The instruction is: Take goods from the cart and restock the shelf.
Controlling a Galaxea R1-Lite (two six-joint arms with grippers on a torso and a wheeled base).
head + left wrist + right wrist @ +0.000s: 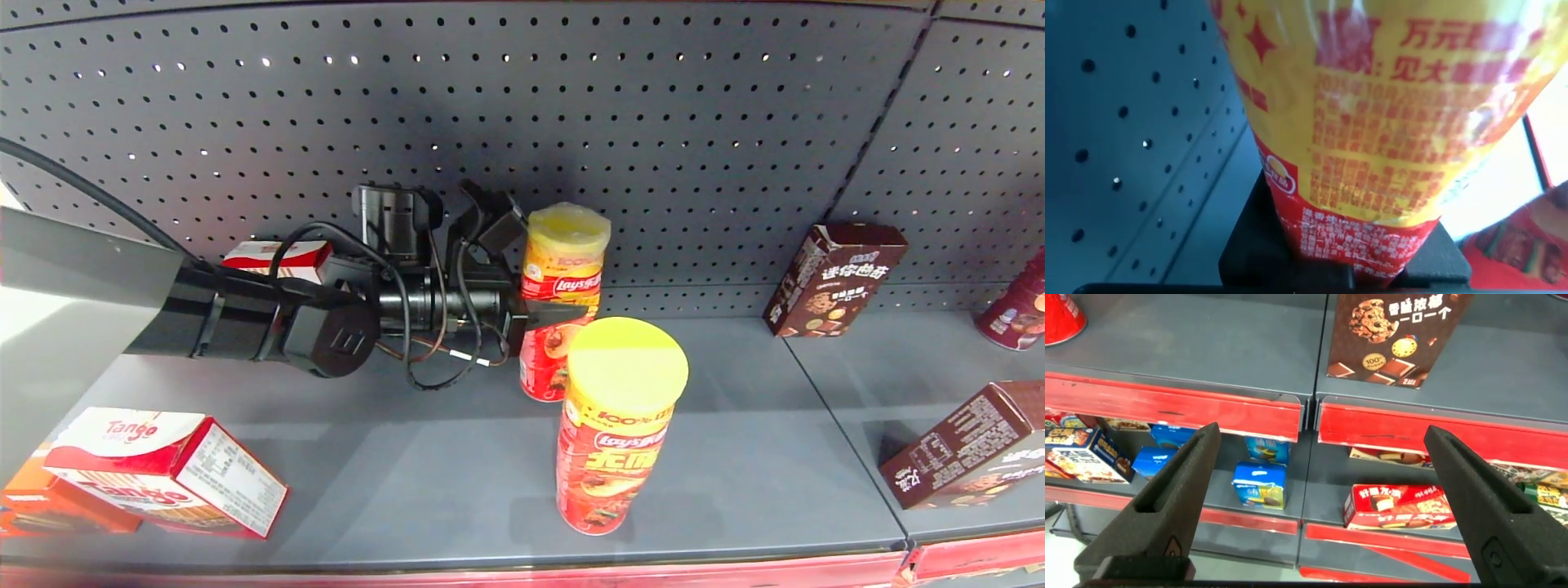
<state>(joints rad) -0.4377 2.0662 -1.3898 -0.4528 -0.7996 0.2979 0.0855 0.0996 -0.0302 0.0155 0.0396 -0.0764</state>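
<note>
Two red chip cans with yellow lids stand upright on the grey shelf (759, 457). The rear can (563, 261) is near the pegboard back wall, and my left gripper (553, 315) is shut on its middle from the left. In the left wrist view this can (1372, 122) sits between the dark fingers (1259, 245), with my left gripper (1347, 265) at its red lower band. The front can (616, 425) stands free, closer to the shelf edge. My right gripper (1323, 514) is open and holds nothing, facing lower shelves.
A red-and-white wafer box lies at the front left, and another (277, 255) behind my left arm. Brown cookie boxes (833, 278) (963, 445) and a red can (1012, 310) occupy the right bay. Beyond my right gripper are a cookie box (1392, 335) and stocked lower shelves (1259, 482).
</note>
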